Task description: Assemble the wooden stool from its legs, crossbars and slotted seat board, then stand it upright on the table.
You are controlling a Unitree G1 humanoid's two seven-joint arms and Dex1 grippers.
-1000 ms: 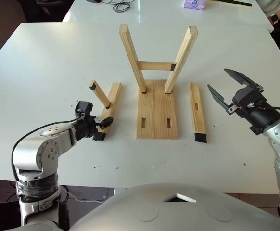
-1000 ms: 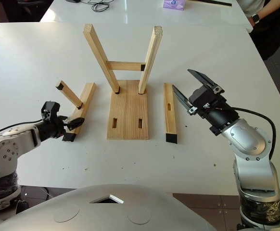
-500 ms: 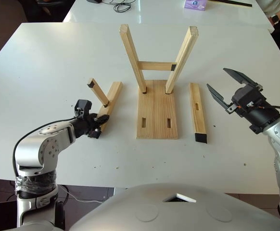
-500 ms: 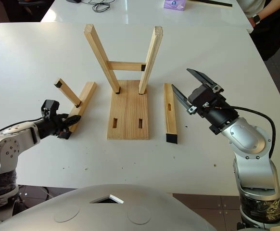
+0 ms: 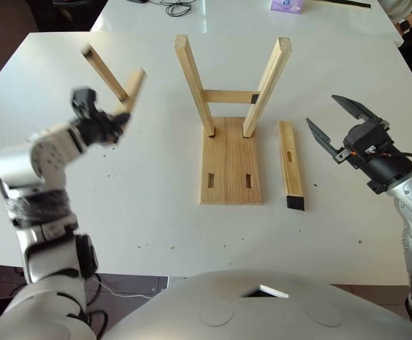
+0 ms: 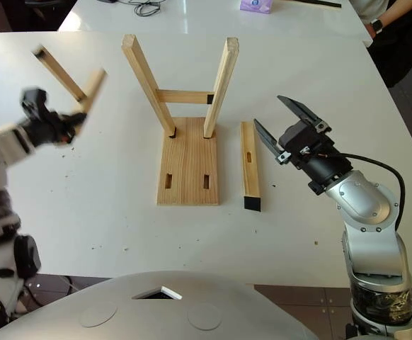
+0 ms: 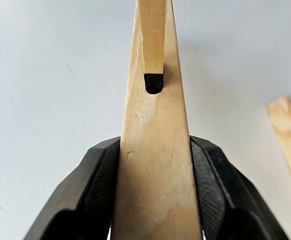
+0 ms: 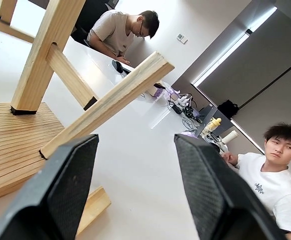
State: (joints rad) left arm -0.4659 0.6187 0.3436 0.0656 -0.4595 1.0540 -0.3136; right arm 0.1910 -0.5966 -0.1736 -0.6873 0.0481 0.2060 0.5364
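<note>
Left end effector (image 7: 154,150): closed tight on the flat sides of a leg (image 5: 132,86), gripping near its lower end. I judge the low hold is meant to keep the leg's free end and its joint clear of the fingers.
Held leg: up off the counter (image 5: 156,227) at about 10 o'clock from the seat board (image 5: 231,163), tilted. A short crossbar (image 5: 103,71) sticks out of its socket, so the two travel as one piece.
Seat board: flat, mid-counter, underside up. That way legs drop into the slots from above.
Standing frame: two legs (image 5: 194,85) joined by a crossbar (image 5: 227,97) stand in the slots at the board's 12 o'clock end, leaning apart.
Empty slots (image 5: 210,180): a pair at the 6 o'clock end, waiting for the other legs.
Loose leg (image 5: 289,164): lying just beside the board at 3 o'clock, parallel to its edge.
Right end effector (image 5: 321,110): spread wide and empty, hovering past the loose leg at 3 o'clock. I read it as waiting to take the held piece from the left gripper.
Next, my guess: lift the held piece and pass it to the right gripper. The tilt needs correcting before it goes into a slot, or the end will jam.
</note>
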